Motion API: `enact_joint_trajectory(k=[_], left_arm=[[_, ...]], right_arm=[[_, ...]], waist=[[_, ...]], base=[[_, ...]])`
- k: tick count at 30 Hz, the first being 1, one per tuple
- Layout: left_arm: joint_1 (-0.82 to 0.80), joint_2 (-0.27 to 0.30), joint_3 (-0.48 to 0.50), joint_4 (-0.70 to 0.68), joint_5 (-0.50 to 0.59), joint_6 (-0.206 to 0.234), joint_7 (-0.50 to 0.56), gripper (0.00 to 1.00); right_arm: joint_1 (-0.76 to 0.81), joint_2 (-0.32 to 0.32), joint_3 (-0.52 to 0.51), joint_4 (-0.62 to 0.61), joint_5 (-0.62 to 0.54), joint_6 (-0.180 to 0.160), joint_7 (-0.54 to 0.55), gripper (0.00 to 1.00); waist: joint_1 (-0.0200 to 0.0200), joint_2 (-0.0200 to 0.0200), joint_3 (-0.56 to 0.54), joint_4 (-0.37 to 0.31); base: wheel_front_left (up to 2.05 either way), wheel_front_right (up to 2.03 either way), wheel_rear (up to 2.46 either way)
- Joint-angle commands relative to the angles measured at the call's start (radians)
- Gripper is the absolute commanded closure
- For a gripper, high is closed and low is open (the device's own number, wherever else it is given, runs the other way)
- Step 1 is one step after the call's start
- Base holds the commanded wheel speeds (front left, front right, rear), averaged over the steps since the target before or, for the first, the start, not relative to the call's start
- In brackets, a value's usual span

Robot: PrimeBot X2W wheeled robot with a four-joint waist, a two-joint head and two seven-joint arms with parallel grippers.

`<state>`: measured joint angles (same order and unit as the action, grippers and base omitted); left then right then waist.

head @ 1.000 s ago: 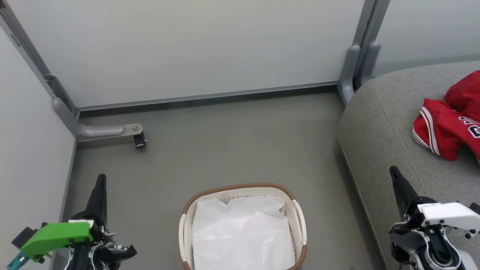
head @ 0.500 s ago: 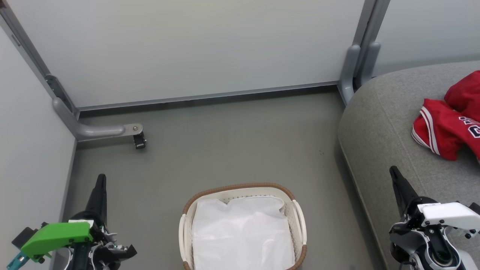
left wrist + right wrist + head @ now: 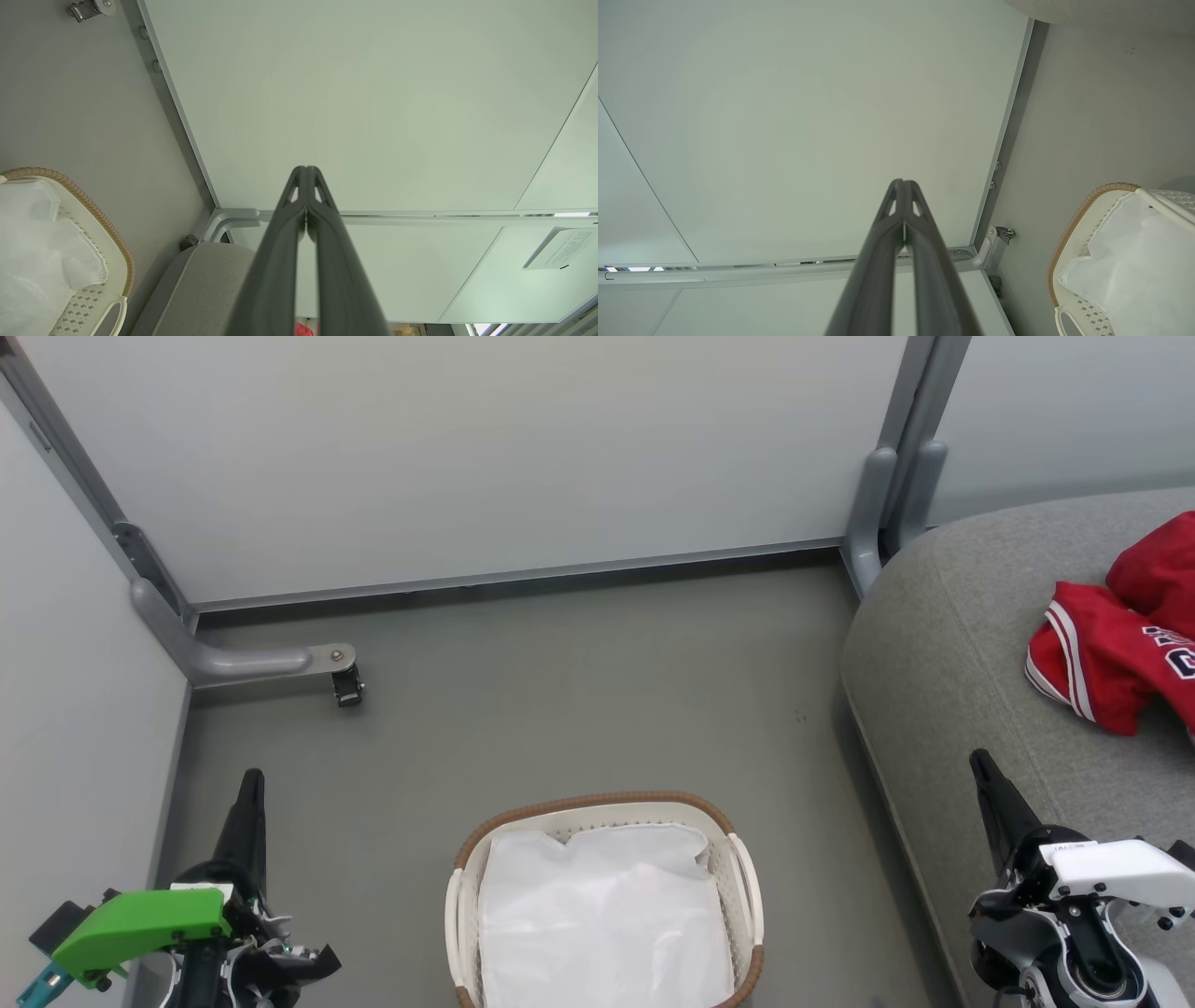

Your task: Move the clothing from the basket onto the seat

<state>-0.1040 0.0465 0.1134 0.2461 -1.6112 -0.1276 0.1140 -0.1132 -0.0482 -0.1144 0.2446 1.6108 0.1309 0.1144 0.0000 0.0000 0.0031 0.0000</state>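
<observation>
Red clothing (image 3: pixel 1120 644) lies crumpled on the grey seat (image 3: pixel 943 653) at the right: a jersey with white stripes and white and dark lettering, with a plain red piece (image 3: pixel 1162 565) behind it. The white basket (image 3: pixel 597 807) with its brown woven rim stands on the floor at bottom centre and holds a white cloth sheet (image 3: pixel 602 919). My left gripper (image 3: pixel 252 777) is shut and empty at the lower left, well left of the basket. My right gripper (image 3: pixel 978 758) is shut and empty at the lower right, over the seat's front edge. Both wrist views show the fingers (image 3: pixel 306 173) (image 3: pixel 903 185) pressed together.
Pale partition panels wall in the grey floor (image 3: pixel 579 709) at the back and left. A metal foot with a small castor (image 3: pixel 347 687) juts out at the back left corner. Another panel post (image 3: pixel 887 504) stands by the seat's far corner.
</observation>
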Motion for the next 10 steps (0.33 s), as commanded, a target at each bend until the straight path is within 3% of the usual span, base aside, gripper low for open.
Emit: enact_joint_trajectory(k=[1, 10], left_arm=[[-0.010, 0.007, 0.002, -0.002, -0.004, -0.006, 0.003, 1.00], [-0.010, 0.007, 0.002, -0.002, -0.004, -0.006, 0.003, 1.00]], right_arm=[[0.011, -0.004, -0.001, -0.003, 0.004, 0.000, 0.003, 1.00], [0.011, -0.004, -0.001, -0.003, 0.004, 0.000, 0.003, 1.00]], waist=[[0.0000, 0.0000, 0.000, 0.000], [0.0000, 0.0000, 0.000, 0.000]], base=[[0.00, 0.00, 0.00], [0.00, 0.00, 0.00]])
